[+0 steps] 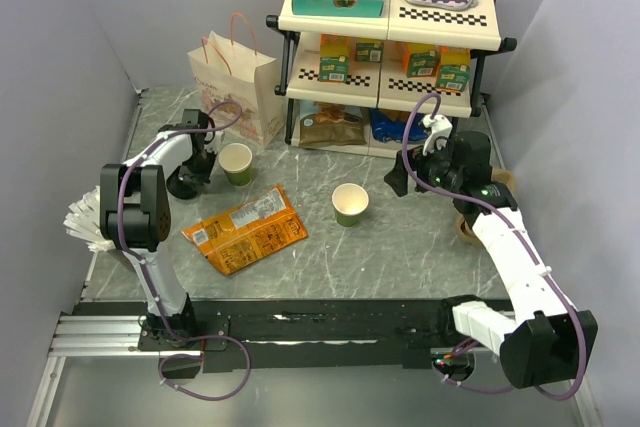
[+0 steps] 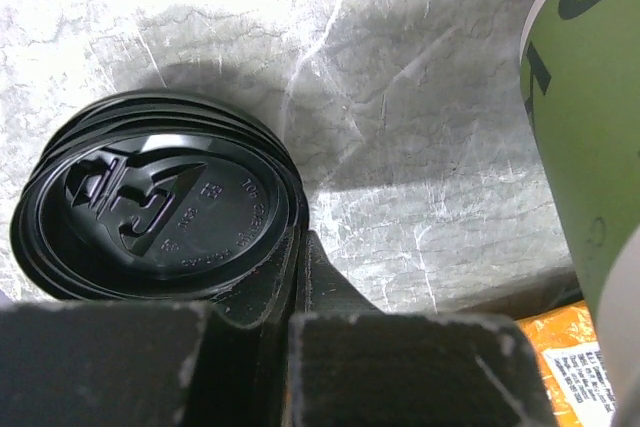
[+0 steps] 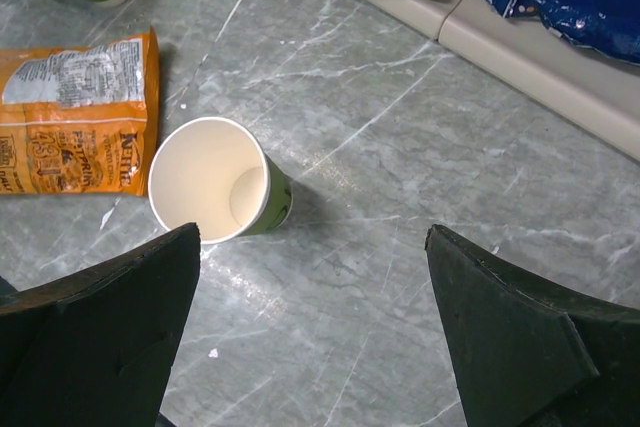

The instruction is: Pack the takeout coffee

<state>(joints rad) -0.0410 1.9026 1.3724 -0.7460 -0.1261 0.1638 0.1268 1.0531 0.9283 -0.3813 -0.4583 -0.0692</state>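
No cup with a lid on it shows in any view. Two lidless green paper cups with cream insides stand on the table, one by the left arm and one in the middle. A stack of black plastic lids lies on the table just left of the near cup. My left gripper is low at that stack, its jaws shut on the rim of the top lid. My right gripper hangs open and empty above the table, right of the middle cup. The paper bag stands open at the back left.
An orange snack bag lies flat between the cups. A three-level shelf with boxes and packets stands at the back right. A white fanned bundle lies at the left edge. Grey walls close in both sides.
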